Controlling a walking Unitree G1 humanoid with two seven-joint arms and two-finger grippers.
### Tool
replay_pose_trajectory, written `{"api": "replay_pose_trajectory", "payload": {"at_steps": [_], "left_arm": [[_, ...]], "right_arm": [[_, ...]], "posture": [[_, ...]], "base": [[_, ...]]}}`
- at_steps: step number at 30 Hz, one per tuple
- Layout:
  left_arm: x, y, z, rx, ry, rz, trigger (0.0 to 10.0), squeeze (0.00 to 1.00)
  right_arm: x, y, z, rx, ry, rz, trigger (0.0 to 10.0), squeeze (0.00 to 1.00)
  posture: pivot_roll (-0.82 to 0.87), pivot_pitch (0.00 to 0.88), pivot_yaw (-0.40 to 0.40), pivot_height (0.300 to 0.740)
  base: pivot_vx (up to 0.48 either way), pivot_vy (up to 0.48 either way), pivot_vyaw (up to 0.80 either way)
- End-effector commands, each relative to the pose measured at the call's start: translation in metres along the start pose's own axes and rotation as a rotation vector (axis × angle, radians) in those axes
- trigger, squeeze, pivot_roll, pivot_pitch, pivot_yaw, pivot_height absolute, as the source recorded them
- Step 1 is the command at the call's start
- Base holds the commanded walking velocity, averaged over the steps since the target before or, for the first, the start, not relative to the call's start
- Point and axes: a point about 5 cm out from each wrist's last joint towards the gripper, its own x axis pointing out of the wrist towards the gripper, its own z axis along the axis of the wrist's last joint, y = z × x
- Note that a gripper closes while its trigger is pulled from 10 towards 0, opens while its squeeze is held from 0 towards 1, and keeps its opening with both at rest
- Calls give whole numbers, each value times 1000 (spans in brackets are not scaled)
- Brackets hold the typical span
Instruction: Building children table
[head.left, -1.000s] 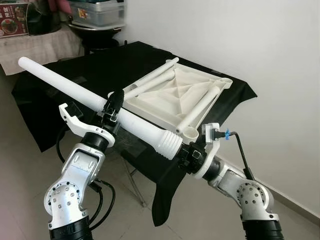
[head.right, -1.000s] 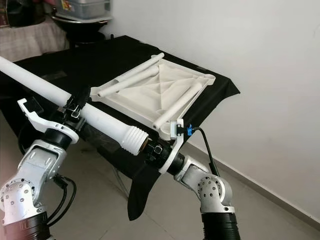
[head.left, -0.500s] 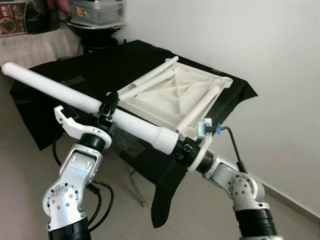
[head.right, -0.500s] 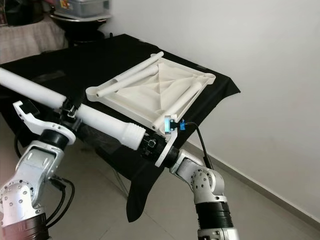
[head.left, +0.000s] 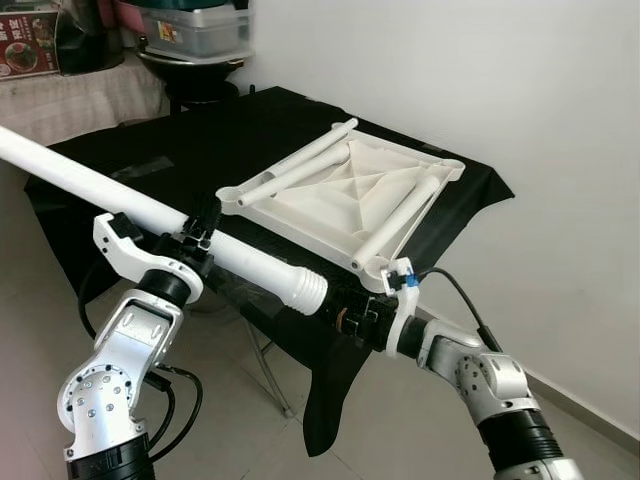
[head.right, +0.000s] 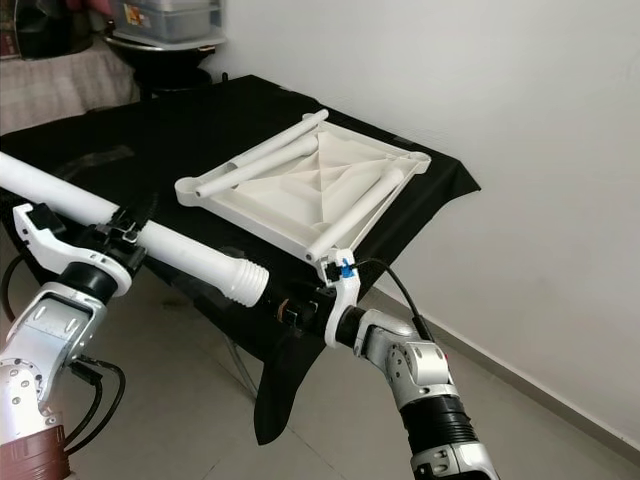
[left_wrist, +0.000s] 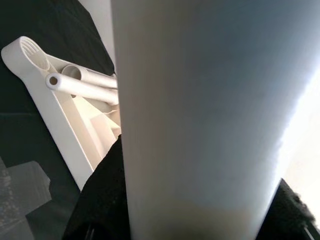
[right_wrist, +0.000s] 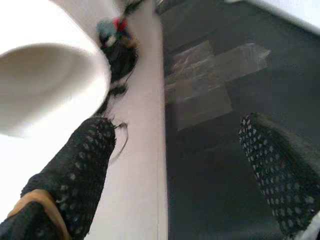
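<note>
Item: table leg, held mid-shaft in your left gripper, fingers closed on it, in front of the desk. Right gripper at its threaded end, fingers spread, empty. Risk: long leg pivots, slips, strikes the tabletop.

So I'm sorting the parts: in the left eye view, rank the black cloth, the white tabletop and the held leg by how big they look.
1. Black cloth, largest.
2. White tabletop.
3. Held leg, in the left pincer; it looks longer than the tabletop, but it is nearer the camera, so ranks 2 and 3 are unsure.
</note>
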Motion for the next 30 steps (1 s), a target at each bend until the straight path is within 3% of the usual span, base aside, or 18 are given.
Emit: {"api": "replay_pose_trajectory", "payload": {"at_steps": [1, 4, 5, 6, 8, 11, 13, 18, 19, 20, 22, 23, 24, 30], "left_arm": [[3, -4, 2, 70, 47, -23, 10000, 0], [10, -9, 7, 325, 197, -73, 10000, 0], [10, -9, 7, 325, 197, -73, 10000, 0], [12, -11, 9, 407, 238, -94, 10000, 0], [14, -13, 11, 496, 278, -118, 10000, 0], [19, -18, 14, 542, 294, -152, 10000, 0], [23, -26, 15, 563, 302, -189, 10000, 0], [28, -31, 13, 571, 313, -218, 10000, 0], [32, -43, 1, 559, 351, -301, 10000, 0], [32, -43, 1, 559, 351, -301, 10000, 0], [35, -56, -9, 534, 392, -399, 10000, 0], [35, -56, -9, 534, 392, -399, 10000, 0], [37, -64, -17, 535, 433, -459, 10000, 0], [41, -66, -27, 551, 484, -497, 10000, 0]], "right_arm": [[-11, -7, -3, -35, 39, 5, 10000, 0], [-23, -35, 24, -116, 54, -128, 10000, 0], [-23, -35, 24, -116, 54, -128, 10000, 0], [-24, -42, 34, -137, 58, -180, 10000, 0], [-24, -49, 46, -181, 75, -238, 10000, 0], [-23, -50, 64, -223, 56, -258, 10000, 0], [-15, -43, 79, -243, 20, -218, 10000, 0], [-1, -27, 86, -236, -16, -122, 10000, 0], [23, 2, 89, -188, -61, 57, 10000, 0], [23, 2, 89, -188, -61, 57, 10000, 0], [41, 25, 90, -137, -86, 190, 10000, 0], [41, 25, 90, -137, -86, 190, 10000, 0], [54, 36, 89, -89, -93, 259, 10000, 0], [66, 46, 89, -72, -75, 328, 10000, 0]], "posture": [[48, 25, -78, 740], [53, 29, -81, 740], [53, 29, -81, 740], [51, 29, -80, 740], [50, 28, -81, 740], [50, 28, -81, 740], [49, 28, -82, 740], [47, 31, -81, 740], [49, 30, -85, 740], [49, 30, -85, 740], [48, 28, -85, 740], [48, 28, -85, 740], [52, 27, -87, 740], [51, 25, -87, 740]], "base": [[0, 0, 0], [0, 0, 0], [0, 0, 0], [0, 0, 0], [0, 0, 0], [0, 0, 0], [0, 0, 0], [0, 0, 0], [0, 0, 0], [0, 0, 0], [0, 0, 0], [0, 0, 0], [0, 0, 0], [0, 0, 0]]}}
